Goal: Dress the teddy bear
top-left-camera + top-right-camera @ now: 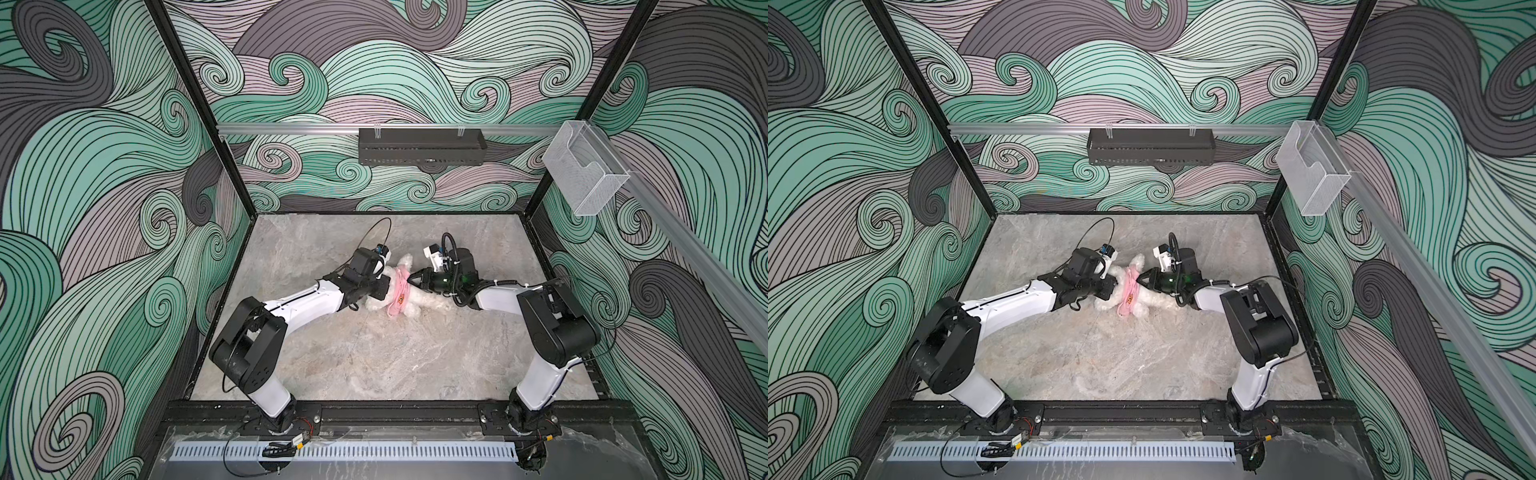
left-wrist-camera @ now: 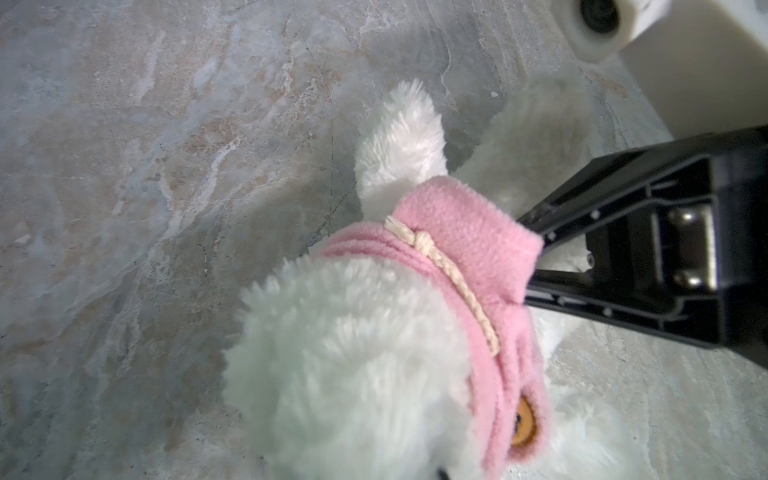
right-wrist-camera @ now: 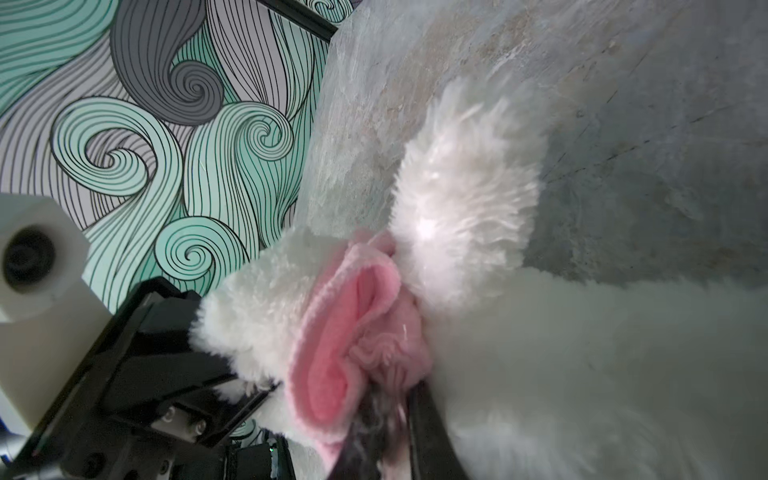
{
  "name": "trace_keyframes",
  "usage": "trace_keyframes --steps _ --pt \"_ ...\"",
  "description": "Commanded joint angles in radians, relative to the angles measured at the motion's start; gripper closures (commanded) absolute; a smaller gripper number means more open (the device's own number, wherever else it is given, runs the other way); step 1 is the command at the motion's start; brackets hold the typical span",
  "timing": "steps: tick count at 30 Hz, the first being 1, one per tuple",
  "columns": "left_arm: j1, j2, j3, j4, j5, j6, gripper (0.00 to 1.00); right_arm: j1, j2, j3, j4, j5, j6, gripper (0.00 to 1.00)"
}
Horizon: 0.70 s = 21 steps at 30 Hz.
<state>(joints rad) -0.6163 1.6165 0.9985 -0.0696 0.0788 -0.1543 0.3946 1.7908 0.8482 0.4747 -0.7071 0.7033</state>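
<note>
Top view, left claw (image 1: 383, 287) gripping teddy bear (image 1: 424, 300), right claw (image 1: 412, 277) pinching pink shirt (image 1: 399, 291).

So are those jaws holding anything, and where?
The right arm's jaws pinch the bunched edge of the pink shirt on the teddy bear. The left arm's jaws are shut by its head; what they grip is hidden.
</note>
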Motion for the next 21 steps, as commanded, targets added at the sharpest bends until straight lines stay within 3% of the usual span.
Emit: trace_keyframes --steps 1,4,9,12,16,21 --pt "-0.005 -0.047 0.002 0.053 0.058 0.042 1.00 -0.008 -0.018 -0.029 0.091 0.082 0.034 1.00" --pt "-0.004 -0.087 -0.047 0.090 -0.001 0.043 1.00 -0.049 -0.112 -0.089 -0.024 0.243 -0.019 1.00" --pt "-0.005 -0.178 -0.231 0.309 0.078 0.180 1.00 -0.079 -0.282 -0.226 -0.047 0.479 -0.041 1.00" --pt "-0.005 -0.188 -0.259 0.297 0.093 0.252 1.00 -0.102 -0.355 -0.284 -0.041 0.568 -0.038 1.00" --pt "-0.007 -0.239 -0.296 0.260 0.161 0.358 1.00 -0.191 -0.415 -0.361 -0.013 0.599 0.019 1.00" --pt "-0.020 -0.219 -0.266 0.128 0.153 0.480 1.00 -0.305 -0.449 -0.396 0.011 0.517 0.061 1.00"
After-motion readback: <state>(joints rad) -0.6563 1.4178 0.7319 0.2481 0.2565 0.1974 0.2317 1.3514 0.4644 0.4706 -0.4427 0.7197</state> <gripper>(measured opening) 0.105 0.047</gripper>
